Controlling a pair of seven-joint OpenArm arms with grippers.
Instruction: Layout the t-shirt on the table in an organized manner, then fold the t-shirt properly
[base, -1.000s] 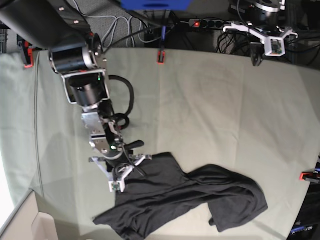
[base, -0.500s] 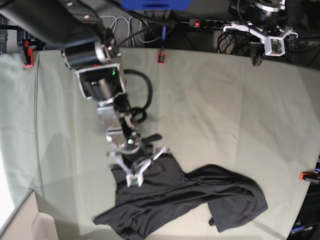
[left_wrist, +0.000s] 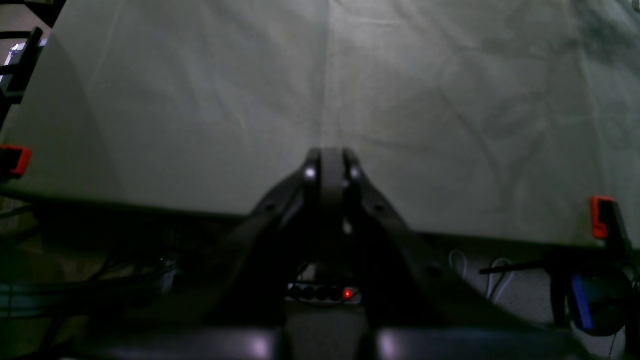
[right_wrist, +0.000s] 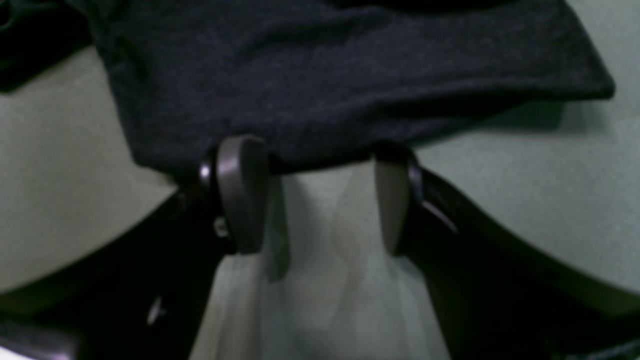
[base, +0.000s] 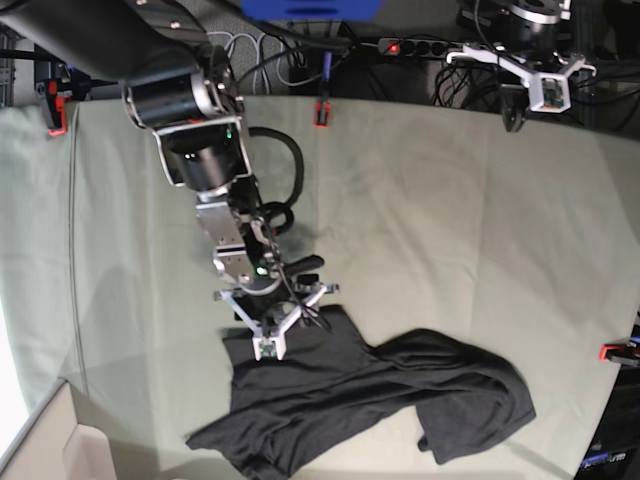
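Since a second ago my right claw (right_wrist: 320, 195) has swung along the garment's upper edge toward the middle of the worktop (base: 420, 220) and spread its jaws; back then they were pinched together at the cloth's corner.

I see the t-shirt (base: 370, 400), dark charcoal, lying crumpled in a long bunched heap on the near part of the worktop, one end reaching toward the front edge and the other folded over itself toward the right of the base view. In the right wrist view its hem runs just past the tips of both fingers (right_wrist: 240, 190), with bare pale cloth showing between them, so the jaws stand apart and nothing is pinched; the fabric edge touches or nearly touches the fingertips, and I cannot tell which.

My left claw (left_wrist: 327, 167) hangs well away from the shirt, beyond the far edge of the worktop, its jaws pressed together on nothing.

I see red-orange clamps (base: 322, 112) along the worktop's edges, a power strip (base: 415, 46) with a lit red switch behind it, and no container with anything in it.
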